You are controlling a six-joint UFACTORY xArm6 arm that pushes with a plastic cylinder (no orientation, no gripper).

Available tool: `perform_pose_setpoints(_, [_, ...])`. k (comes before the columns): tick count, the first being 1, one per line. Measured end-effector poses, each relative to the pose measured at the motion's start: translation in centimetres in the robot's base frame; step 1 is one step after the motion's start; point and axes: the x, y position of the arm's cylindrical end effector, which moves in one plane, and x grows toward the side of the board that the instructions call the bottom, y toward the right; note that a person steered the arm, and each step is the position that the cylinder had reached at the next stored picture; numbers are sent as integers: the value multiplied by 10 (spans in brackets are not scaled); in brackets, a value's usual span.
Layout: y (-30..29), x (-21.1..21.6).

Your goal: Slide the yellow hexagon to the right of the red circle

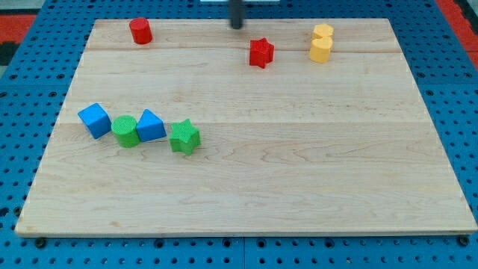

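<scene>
Hovering up at the view's top edge right now, my tip (237, 26) sits just over the far rim of the wooden board (299, 187), roughly centre. No fingers on me, so nothing to call wide or narrow, it's just a plain dark rod and it isn't touching any block.

The red circle (140, 31) is off to the view's left of my tip, near the top-left corner, well apart from everything else. The red star (261, 53) is the closest block to me, a little below and to the view's right of my tip, but still clear of it.

The yellow stuff is further right along the top: two yellow blocks touching each other, the yellow hexagon (320, 49) at the upper spot and a yellow heart right in front of it. So the hexagon is on the far side of the red star from the red circle.

Down on the view's left there's a row nearly touching: blue cube (95, 119), green cylinder (125, 131), a blue block (151, 125) with a slanted top, then the green star (184, 137).
</scene>
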Motion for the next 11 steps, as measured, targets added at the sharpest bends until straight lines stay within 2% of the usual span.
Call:
perform_pose_setpoints(1, [119, -2])
perform_pose_setpoints(2, [181, 20])
perform_pose_setpoints(3, [109, 64])
perform_pose_setpoints(4, [26, 61])
perform_pose_setpoints(5, [34, 65])
perform_pose_setpoints(6, [105, 55])
perform_pose_setpoints(7, [86, 27])
perform_pose_setpoints(8, [-18, 26])
perform_pose_setpoints(9, [-128, 4])
perform_pose_setpoints(10, [-133, 11])
perform_pose_setpoints(11, [-8, 21])
